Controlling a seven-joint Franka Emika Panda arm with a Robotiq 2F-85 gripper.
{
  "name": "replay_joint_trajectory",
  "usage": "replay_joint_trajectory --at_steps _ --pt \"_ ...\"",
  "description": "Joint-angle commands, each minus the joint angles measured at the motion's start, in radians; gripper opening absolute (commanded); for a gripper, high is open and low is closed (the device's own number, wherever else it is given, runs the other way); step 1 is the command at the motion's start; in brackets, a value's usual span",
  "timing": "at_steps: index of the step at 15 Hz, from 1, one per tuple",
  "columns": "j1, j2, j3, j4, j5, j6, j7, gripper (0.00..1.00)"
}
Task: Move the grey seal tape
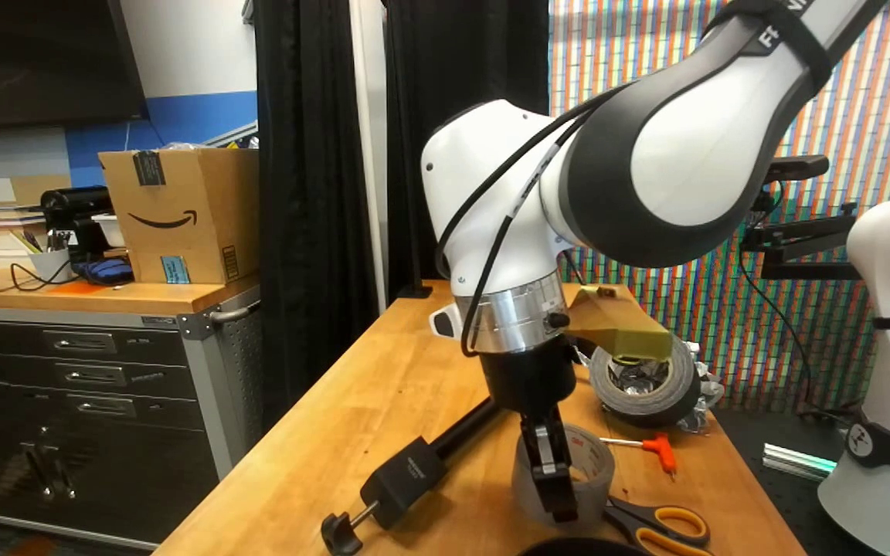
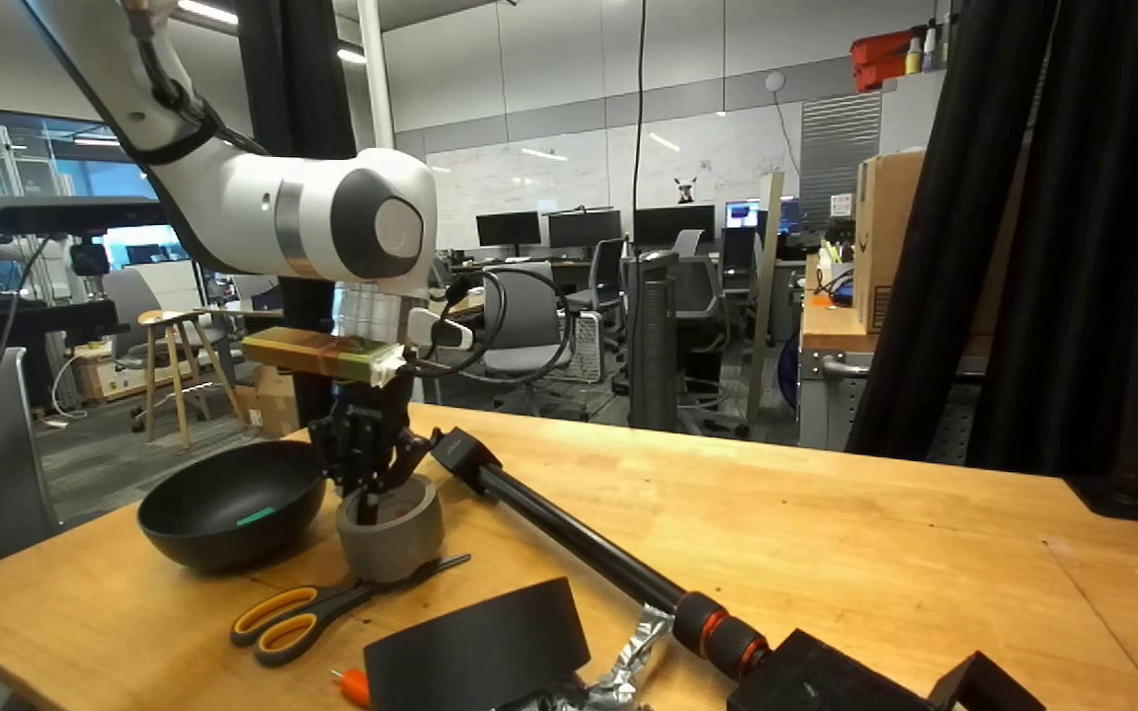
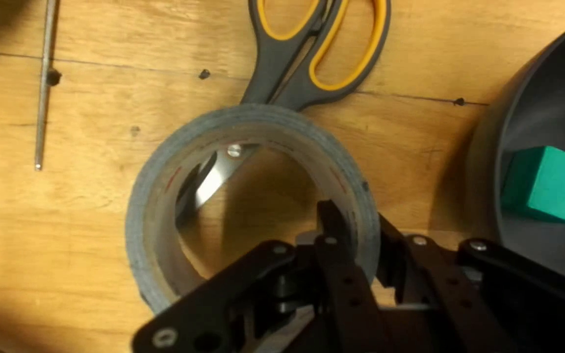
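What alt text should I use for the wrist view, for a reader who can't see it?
A gripper pinches the wall of a grey tape roll, with scissors partly beneath it on a wooden table. At right, a dark bowl holds a green block; a thin metal rod lies at upper left.

two robot arms (image 1: 704, 154), monitors (image 2: 674, 219) and a whiteboard (image 2: 579, 178) suggest a lab.

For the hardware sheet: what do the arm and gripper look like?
The arm has rounded white shells, dark joint covers and a silver metal wrist ring. Black cables run along it; white lettering, only partly readable, sits by a black strap. The gripper is black and angular, with jointed links and silver screw heads.
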Motion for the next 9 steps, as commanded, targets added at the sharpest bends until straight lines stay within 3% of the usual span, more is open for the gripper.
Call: replay_joint_trajectory --at_steps 1,9 --pt "-0.02 -0.057 -0.016 -0.057 0.027 0.025 -0.06 0.12" --pt "-0.04 -0.03 -0.037 -0.049 0.016 0.007 -0.08 0.14"
